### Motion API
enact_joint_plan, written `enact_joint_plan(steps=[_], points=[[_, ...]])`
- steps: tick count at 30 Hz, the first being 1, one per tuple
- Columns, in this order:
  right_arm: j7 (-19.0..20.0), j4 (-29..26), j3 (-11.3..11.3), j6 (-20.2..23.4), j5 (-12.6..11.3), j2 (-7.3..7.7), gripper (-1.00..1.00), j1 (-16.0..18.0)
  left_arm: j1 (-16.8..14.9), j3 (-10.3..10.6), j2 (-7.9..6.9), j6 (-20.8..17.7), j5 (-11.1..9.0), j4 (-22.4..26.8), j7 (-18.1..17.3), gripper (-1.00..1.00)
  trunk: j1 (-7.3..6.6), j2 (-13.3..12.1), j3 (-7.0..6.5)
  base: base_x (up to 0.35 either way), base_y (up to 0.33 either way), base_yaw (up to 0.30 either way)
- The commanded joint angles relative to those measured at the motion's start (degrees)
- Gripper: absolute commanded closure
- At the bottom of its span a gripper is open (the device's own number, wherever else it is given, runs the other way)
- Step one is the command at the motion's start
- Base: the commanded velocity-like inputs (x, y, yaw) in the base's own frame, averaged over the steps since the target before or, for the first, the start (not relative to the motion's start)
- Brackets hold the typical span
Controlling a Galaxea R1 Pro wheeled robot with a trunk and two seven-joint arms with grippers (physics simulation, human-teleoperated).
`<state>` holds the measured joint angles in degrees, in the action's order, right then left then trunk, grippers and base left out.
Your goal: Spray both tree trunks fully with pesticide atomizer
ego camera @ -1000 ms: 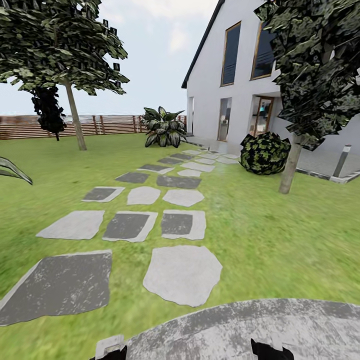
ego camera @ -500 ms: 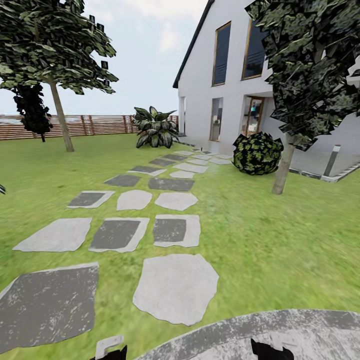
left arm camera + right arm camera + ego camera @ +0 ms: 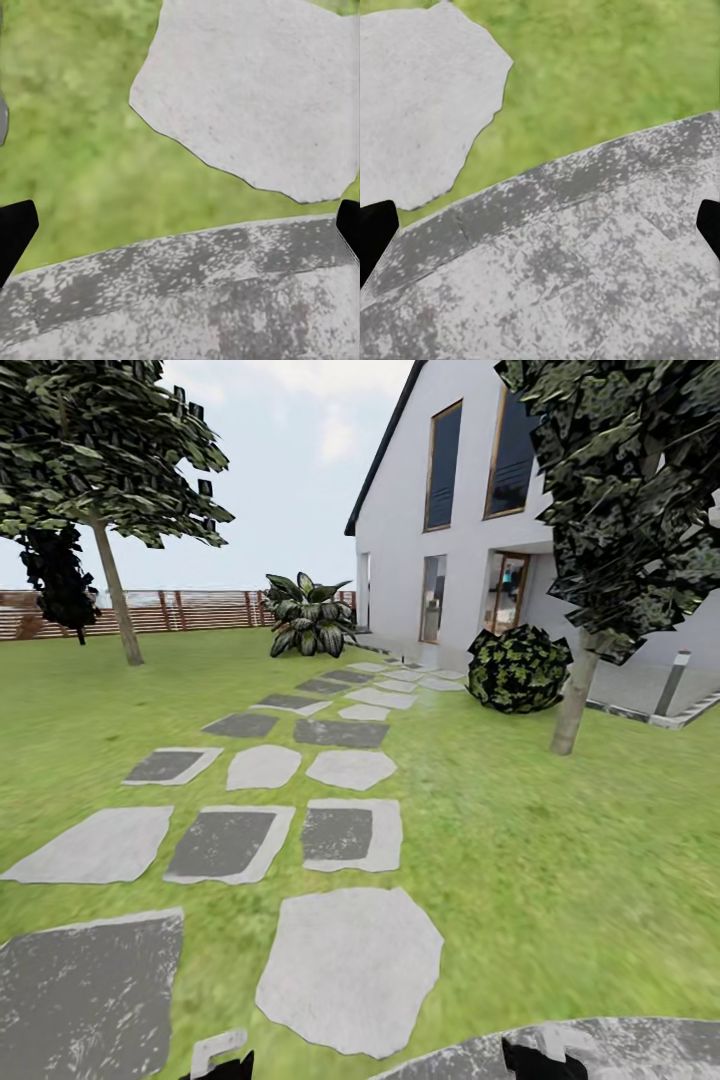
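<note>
Two trees stand on the lawn in the head view: one at the far left with its trunk (image 3: 116, 612) by the fence, one at the right with its trunk (image 3: 573, 706) near the house. The pesticide atomizer is out of view. My left gripper (image 3: 222, 1060) and right gripper (image 3: 540, 1058) just poke in at the head view's lower edge. In the left wrist view the left gripper (image 3: 180, 225) is open over grass and paving, its dark fingertips (image 3: 15, 229) far apart. The right gripper (image 3: 540, 225) is open too, with nothing between its fingertips (image 3: 376, 229).
A path of grey stepping stones (image 3: 345, 965) runs over the grass towards the white house (image 3: 450, 540). A round bush (image 3: 518, 668) and a short post (image 3: 673, 682) stand right of the path. A broad-leaf plant (image 3: 308, 615) and slat fence (image 3: 180, 610) lie behind.
The whole head view has shifted: the trees slid slightly left, and the near stones and the mottled slab under the grippers dropped lower. Both grippers stay as they were.
</note>
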<state>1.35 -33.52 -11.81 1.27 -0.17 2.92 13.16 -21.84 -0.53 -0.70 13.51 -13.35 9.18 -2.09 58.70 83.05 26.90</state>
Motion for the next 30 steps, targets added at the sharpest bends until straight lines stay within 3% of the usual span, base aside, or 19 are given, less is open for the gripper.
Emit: enact_joint_plan(steps=[1, 30], points=[[0.14, -0.06, -0.14, 0.13, -0.01, -0.02, -1.0, 0.02, -0.04, -0.04, 0.0, 0.17, -0.35, -0.06, -0.21, -1.0, 0.03, 0.03, 0.06, 0.335, 0.0, 0.0], [0.36, 0.02, -0.12, 0.13, -0.07, -0.01, -1.0, 0.02, -0.04, 0.0, 0.0, 0.13, -0.27, -0.07, -0.19, -1.0, 0.03, 0.03, 0.06, 0.335, 0.0, 0.0]])
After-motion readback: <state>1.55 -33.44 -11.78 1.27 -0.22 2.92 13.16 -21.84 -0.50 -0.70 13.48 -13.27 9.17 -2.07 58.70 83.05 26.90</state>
